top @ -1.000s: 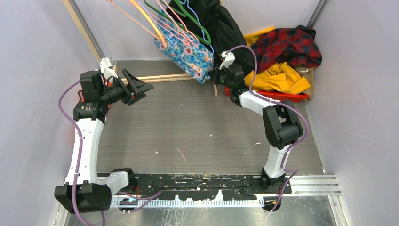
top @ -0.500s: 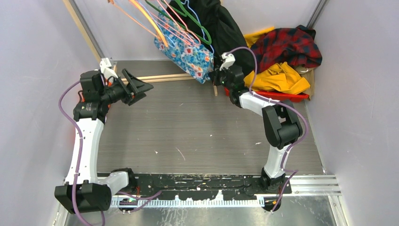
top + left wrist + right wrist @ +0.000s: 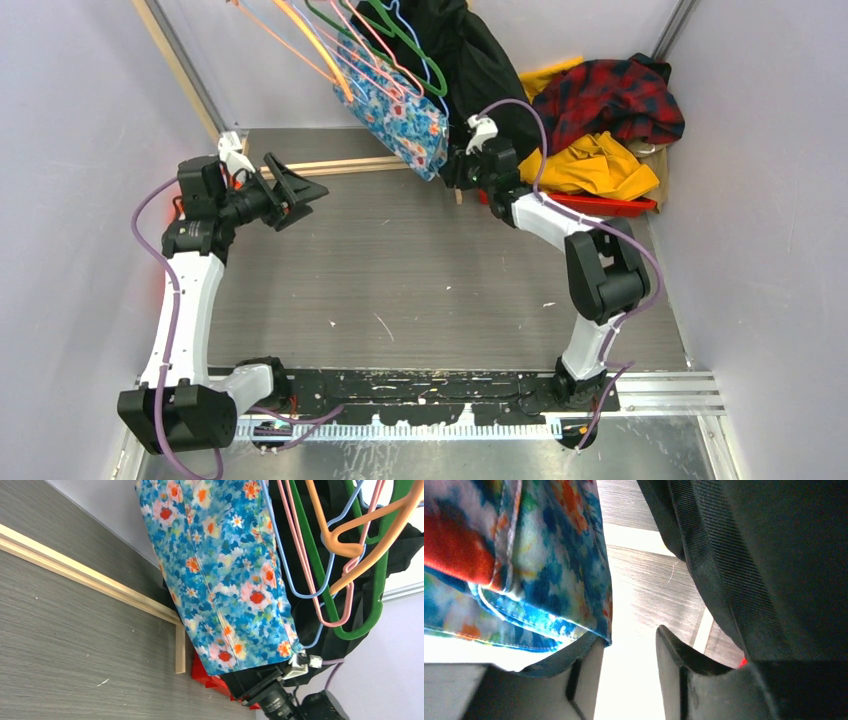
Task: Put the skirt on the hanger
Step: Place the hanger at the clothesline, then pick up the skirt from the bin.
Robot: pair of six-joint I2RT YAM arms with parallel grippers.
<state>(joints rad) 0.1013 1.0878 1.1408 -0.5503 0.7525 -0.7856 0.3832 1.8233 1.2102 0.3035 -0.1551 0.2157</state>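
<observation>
Near: grey tabletop [image 3: 400, 280]. Mid-left: left hand [image 3: 300, 187] open wide, holding nothing, aimed at skirt [image 3: 395, 115]. Farther, right hand [image 3: 452, 168] at skirt's lower corner, fingers parted; hem draped over one finger [image 3: 584, 685], not pinched between them. Skirt hung clear of tabletop among hangers [image 3: 350, 40]; which one carried it, cannot tell. Coat [image 3: 480, 60] just behind. Red bin [image 3: 600, 206] of clothes far right.

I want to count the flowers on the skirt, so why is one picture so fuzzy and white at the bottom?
Right wrist view: the skirt hangs very close, so its flowers blur, and white glare fills the gap in the right tool. Left wrist view: flowers sharp. Top view: evenly lit, flowers tiny.
</observation>
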